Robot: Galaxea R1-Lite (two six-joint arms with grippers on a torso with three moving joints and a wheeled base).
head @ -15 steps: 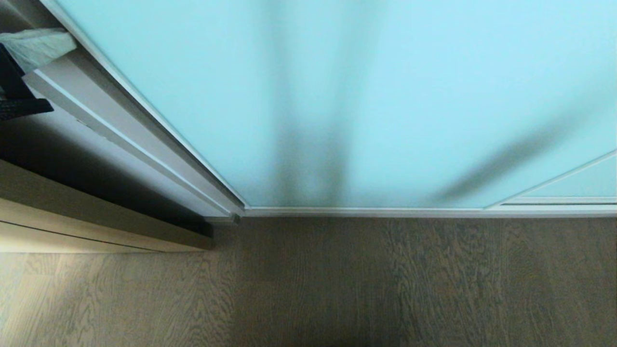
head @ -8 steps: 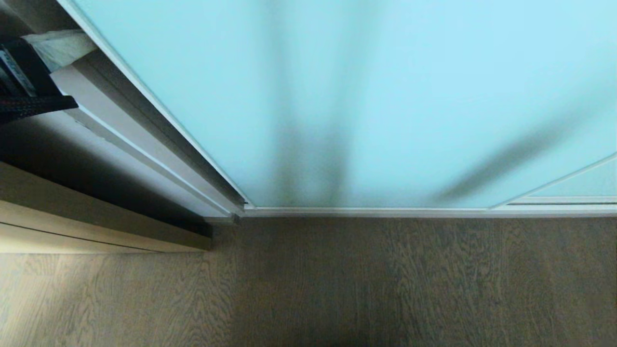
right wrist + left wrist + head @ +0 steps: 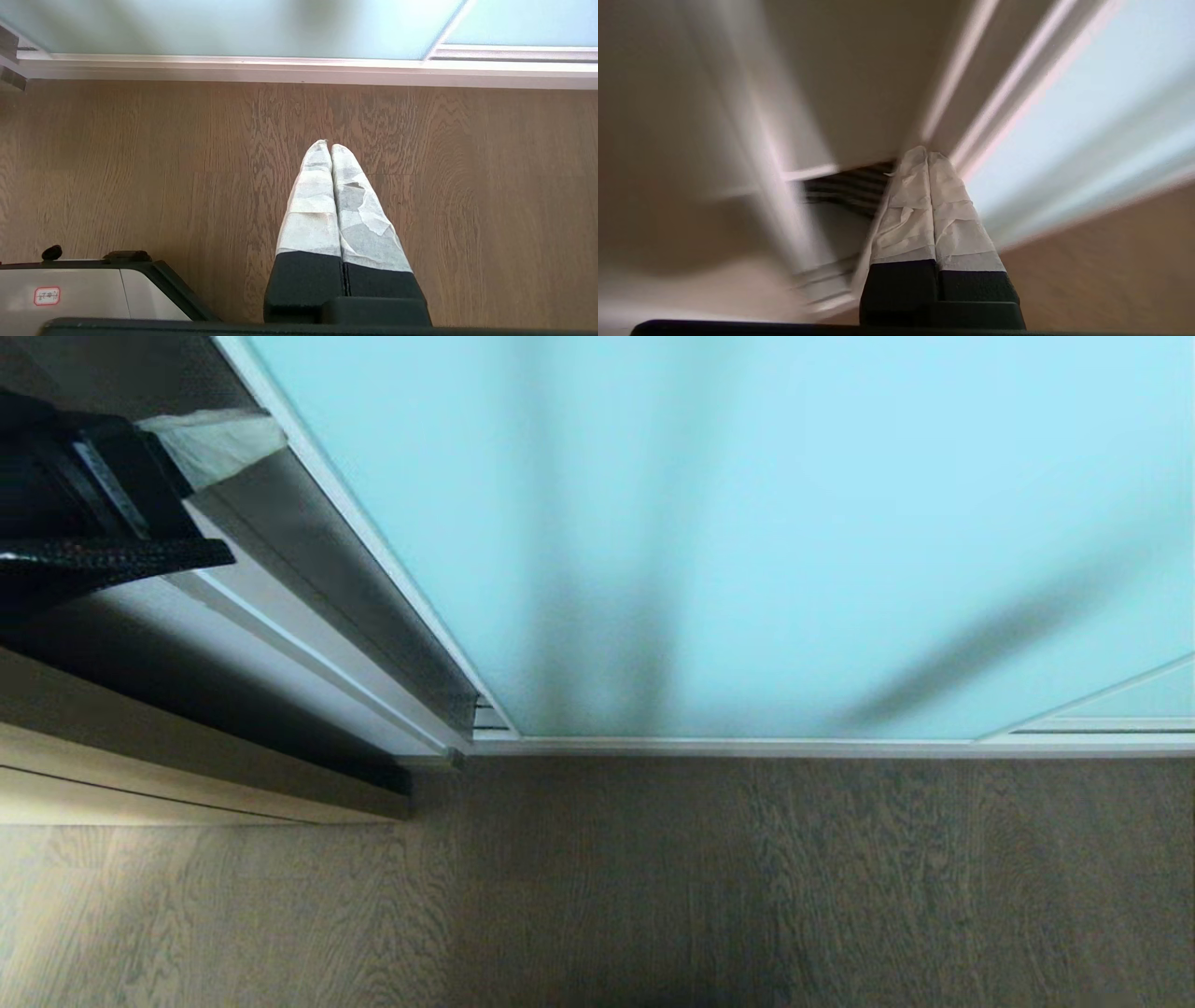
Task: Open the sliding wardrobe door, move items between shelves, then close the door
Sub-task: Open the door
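From the head view we look down at the sliding wardrobe door (image 3: 747, 523), a big pane of pale blue frosted glass in a thin silvery frame. It fills the top and right of what we see, and its bottom rail runs along the wooden floor (image 3: 653, 896). Just left of the door's edge there is a dark narrow gap, and beside it stands a white wall of the wardrobe (image 3: 308, 644). Lower on the left is a light wooden cabinet front (image 3: 187, 775). Our left gripper (image 3: 219, 443) reaches in from the top left, black with white wrapped tips, and the tips sit right at the door's left edge. From the left wrist view the picture is smeared, but we see the left gripper (image 3: 928, 156) with its two white fingers (image 3: 906, 210) pressed tight together and nothing between them. The tips point into the corner where the door frame (image 3: 1017, 107) meets the white wall, and dark and light stripes show low down in the gap. From the right wrist view our right gripper (image 3: 331, 145) hangs over the wooden floor (image 3: 140, 163), well apart from the door (image 3: 233, 23). Its fingers (image 3: 313, 205) are clenched too, with nothing in them.
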